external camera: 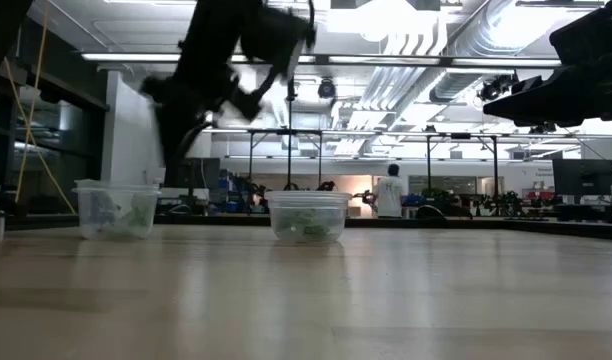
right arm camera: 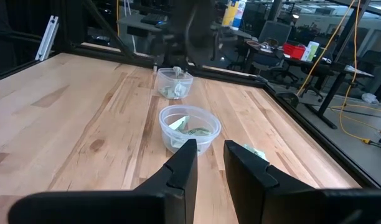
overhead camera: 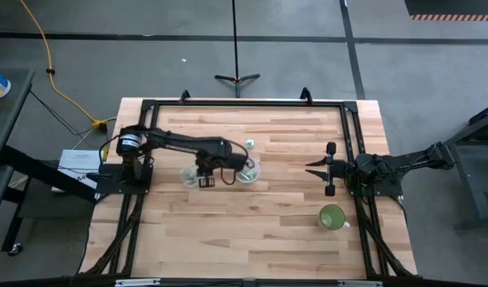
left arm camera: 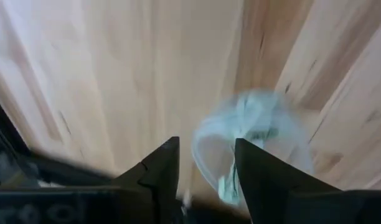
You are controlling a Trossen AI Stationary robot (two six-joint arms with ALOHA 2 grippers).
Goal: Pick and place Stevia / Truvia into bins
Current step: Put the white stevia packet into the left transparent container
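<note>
One bin (left arm camera: 253, 146) sits just beneath the left tool (left arm camera: 206, 165).

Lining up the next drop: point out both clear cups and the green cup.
Left clear cup (overhead camera: 189, 176), high view, rim.
Right clear cup (overhead camera: 247, 173), high view, rim.
Green cup (overhead camera: 332, 217), high view, inside.

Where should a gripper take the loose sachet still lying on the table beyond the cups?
The sachet lies flat on the table, apart from both cups. Likely best: come straight down from above and pinch across its short width, fingers straddling the thin edges.
</note>
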